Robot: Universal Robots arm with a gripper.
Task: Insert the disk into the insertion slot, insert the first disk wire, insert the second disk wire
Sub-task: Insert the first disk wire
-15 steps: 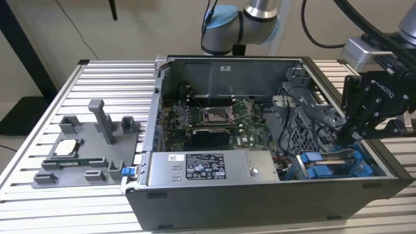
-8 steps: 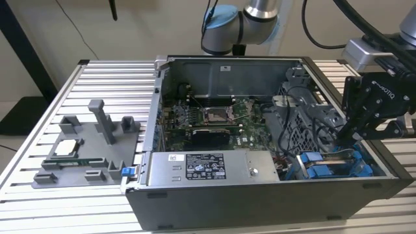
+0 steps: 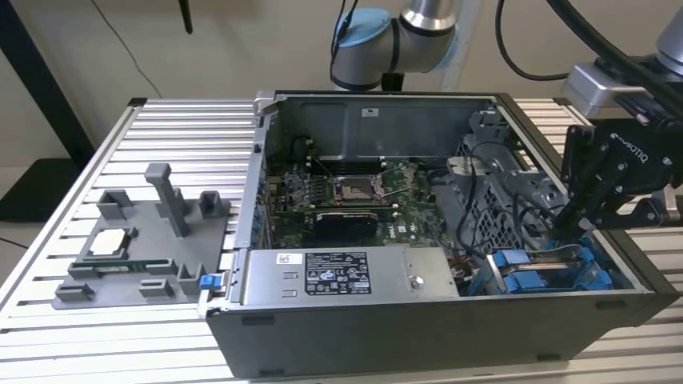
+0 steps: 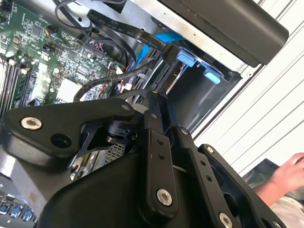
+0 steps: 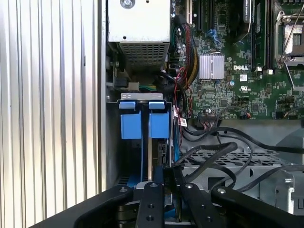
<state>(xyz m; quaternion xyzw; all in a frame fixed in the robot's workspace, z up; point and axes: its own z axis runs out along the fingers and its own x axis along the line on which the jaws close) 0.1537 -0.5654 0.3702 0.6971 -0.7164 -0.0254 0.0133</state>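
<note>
Gripper (image 3: 555,232) hangs down into the open computer case (image 3: 427,336) at the exterior view's right; its fingers (image 5: 153,190) are pressed together, tips right by the disk (image 5: 159,142), which stands on edge in the slot (image 3: 539,280) w/ blue rails. Case sits on a ribbed metal table (image 3: 171,120); grey parts tray (image 3: 128,240) beside it; pale wall behind.

Plain cream wall (image 3: 245,48) behind, evenly lit. The table (image 3: 160,128) (image 4: 270,104) (image 5: 47,114) has a top of ribbed aluminium slats, seen in the exterior view and in both wrist views. A black post (image 3: 43,80) stands at the exterior view's left, beside the table, on a dark base (image 3: 32,188). A thin black cable (image 3: 120,48) hangs down the wall.
</note>
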